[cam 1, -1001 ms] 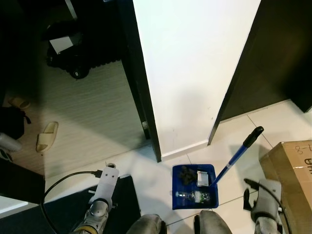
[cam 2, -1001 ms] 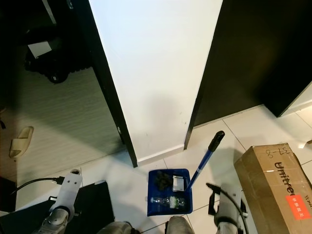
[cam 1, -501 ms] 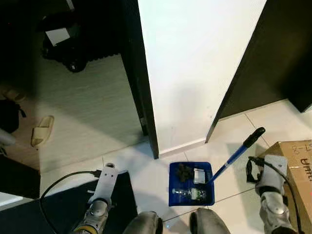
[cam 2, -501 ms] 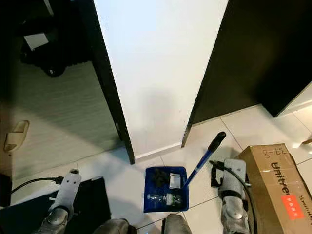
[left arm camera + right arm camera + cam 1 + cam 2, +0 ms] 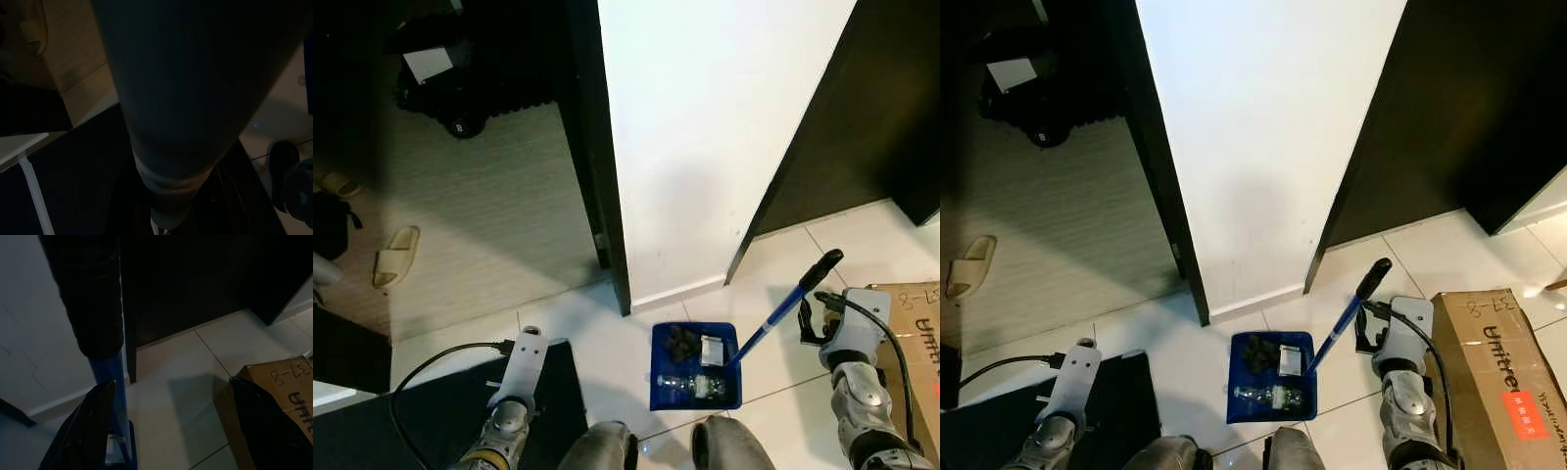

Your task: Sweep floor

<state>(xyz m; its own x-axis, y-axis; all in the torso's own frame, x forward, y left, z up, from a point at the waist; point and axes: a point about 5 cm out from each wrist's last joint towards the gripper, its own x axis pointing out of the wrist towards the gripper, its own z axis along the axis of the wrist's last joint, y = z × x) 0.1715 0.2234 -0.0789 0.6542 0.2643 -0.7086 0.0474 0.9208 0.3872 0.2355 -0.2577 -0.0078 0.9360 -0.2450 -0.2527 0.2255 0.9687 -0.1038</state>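
1. My right gripper (image 5: 1368, 328), fingers spread, sits just beside the dustpan handle (image 5: 1349, 314), not clasping it.
2. The blue dustpan (image 5: 1268, 363) lies on white tiles, holding litter.
3. My left gripper holds the broom's handle.

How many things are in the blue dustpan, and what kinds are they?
Plastic bottle: 1
Dark clump of rubbish: 1
Small white packet: 1
Total in the blue dustpan: 3
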